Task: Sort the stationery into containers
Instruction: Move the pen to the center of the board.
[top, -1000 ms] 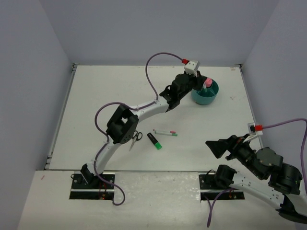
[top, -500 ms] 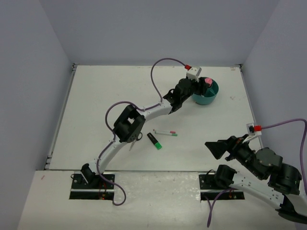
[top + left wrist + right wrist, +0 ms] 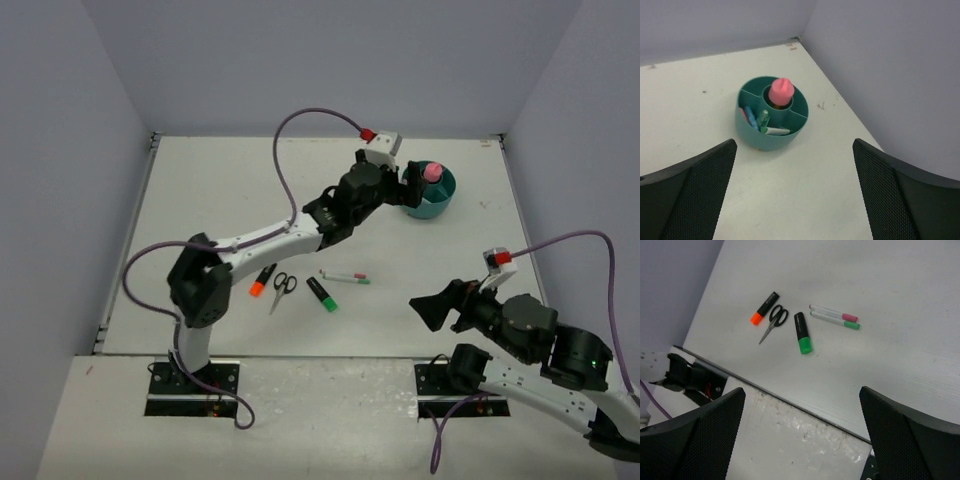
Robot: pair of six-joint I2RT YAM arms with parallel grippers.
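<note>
far left among the loose things on the table (image 3: pixel 200 200), i see the orange highlighter (image 3: pixel 262 281) lying on a slant, orange cap toward the near left, black body toward the far right. just beside it the scissors (image 3: pixel 283 288) lie on much the same slant, black handles at the far-right end, blades pointing near left. the right wrist view shows a sliver of table between the two. next comes the green highlighter (image 3: pixel 322 294), slanted the other way, green cap near right. near it the two pens (image 3: pixel 345 276) lie side by side, long axis roughly across the table, pink and green caps at their right ends.

further right and farther back, the left claw (image 3: pixel 408 190) hangs with its jaws spread wide and nothing between them. it faces the organizer (image 3: pixel 432 210) from just beside its left rim, and i see no contact. the organizer sits at the far right of the table. the glue stick (image 3: pixel 779 92) stands upright in the central cup, pink cap up. the outer compartment nearest the left wrist camera holds small pink, blue and green clips (image 3: pixel 751 117) and a white piece (image 3: pixel 776 131) lying flat.

rightmost, near the front edge, the right claw (image 3: pixel 802 390) is also wide open and empty, held above the table well apart from everything.
</note>
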